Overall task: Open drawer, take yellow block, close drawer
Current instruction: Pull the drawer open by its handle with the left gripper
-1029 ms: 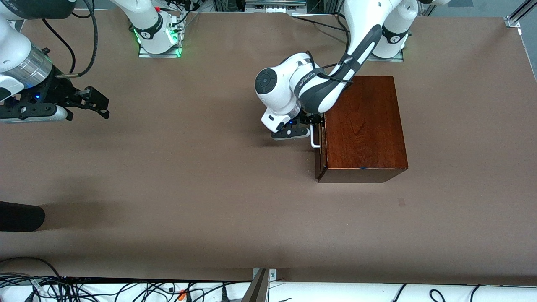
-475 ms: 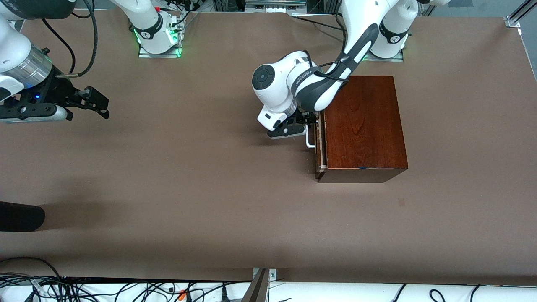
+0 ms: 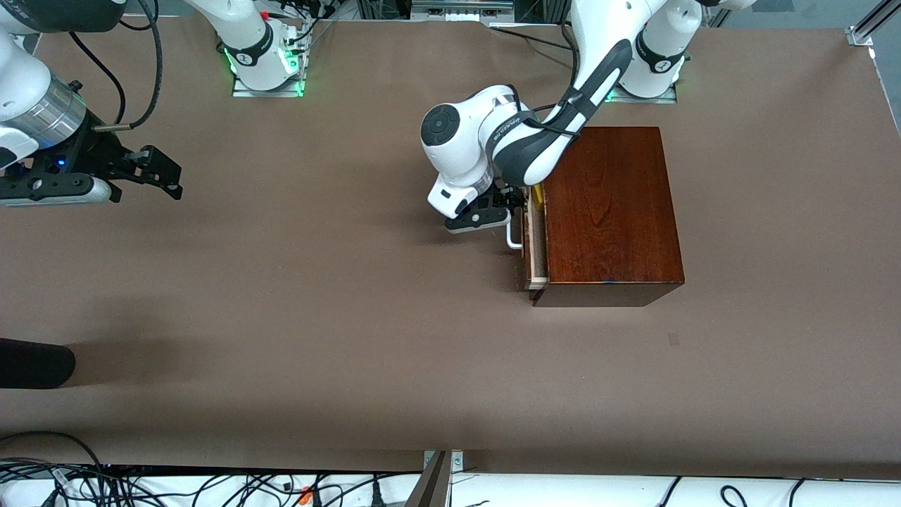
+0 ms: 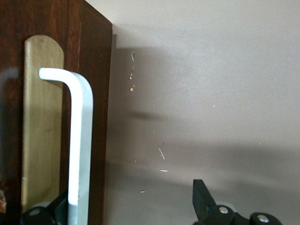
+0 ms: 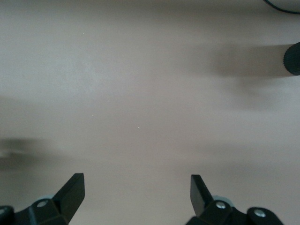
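The dark reddish-brown wooden box [image 3: 609, 211] stands at the left arm's end of the table. Its drawer [image 3: 538, 246] is pulled out a little, so a strip of pale interior shows. A sliver of the yellow block [image 3: 537, 196] shows inside, beside the box's edge. My left gripper [image 3: 517, 208] is at the white bar handle [image 3: 513, 236]. In the left wrist view its jaws stand wide apart: one finger lies between the handle [image 4: 79, 140] and the drawer front [image 4: 96, 93], the other finger [image 4: 202, 199] well clear. My right gripper [image 3: 167, 180] waits open over bare table.
A black rounded object [image 3: 35, 362] pokes in at the right arm's end, nearer the camera, and shows in the right wrist view [image 5: 293, 58]. Cables [image 3: 211, 486] lie along the table's near edge. The brown tabletop [image 3: 352, 296] stretches between the arms.
The drawer has slid out a short way toward the right arm's end, with my left gripper moving along at the handle. The yellow sliver has come into view. The right arm has not moved.
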Controlling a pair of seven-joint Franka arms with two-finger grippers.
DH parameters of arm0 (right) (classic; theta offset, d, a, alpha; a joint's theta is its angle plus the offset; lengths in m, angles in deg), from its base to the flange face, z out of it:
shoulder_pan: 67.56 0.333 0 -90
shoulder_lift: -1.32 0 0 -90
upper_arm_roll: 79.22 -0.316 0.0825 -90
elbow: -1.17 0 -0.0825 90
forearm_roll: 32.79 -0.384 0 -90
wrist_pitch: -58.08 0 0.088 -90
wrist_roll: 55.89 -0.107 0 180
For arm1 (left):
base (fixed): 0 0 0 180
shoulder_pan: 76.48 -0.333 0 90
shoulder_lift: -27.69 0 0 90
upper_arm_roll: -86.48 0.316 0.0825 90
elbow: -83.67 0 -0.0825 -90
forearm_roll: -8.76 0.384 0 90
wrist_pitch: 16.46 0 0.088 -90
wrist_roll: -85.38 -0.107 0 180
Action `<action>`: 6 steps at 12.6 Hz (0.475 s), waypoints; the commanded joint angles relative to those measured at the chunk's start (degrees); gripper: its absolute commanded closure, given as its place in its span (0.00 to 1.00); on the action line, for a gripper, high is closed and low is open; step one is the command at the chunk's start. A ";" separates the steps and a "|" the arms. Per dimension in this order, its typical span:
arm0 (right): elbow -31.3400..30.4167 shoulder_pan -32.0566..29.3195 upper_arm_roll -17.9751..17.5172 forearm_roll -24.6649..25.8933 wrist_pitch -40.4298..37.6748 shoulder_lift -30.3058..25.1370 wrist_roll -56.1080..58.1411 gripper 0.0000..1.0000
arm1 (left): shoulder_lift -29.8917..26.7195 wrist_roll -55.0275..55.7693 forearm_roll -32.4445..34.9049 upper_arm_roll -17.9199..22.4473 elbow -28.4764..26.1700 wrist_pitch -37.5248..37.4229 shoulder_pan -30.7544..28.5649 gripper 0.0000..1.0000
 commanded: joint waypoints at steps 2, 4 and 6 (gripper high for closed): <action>1.23 -0.71 -0.26 -1.09 -0.77 0.49 0.14 0.00 | 3.79 2.48 -5.33 -0.52 4.69 5.56 2.42 0.00; 1.23 -0.71 0.00 -1.09 -0.77 0.58 0.14 0.00 | 4.23 2.31 -6.31 -0.52 5.50 5.56 2.95 0.00; 1.23 -0.71 0.00 -1.09 -0.77 0.58 0.22 0.00 | 4.23 1.51 -6.13 -0.52 6.03 5.56 3.48 0.00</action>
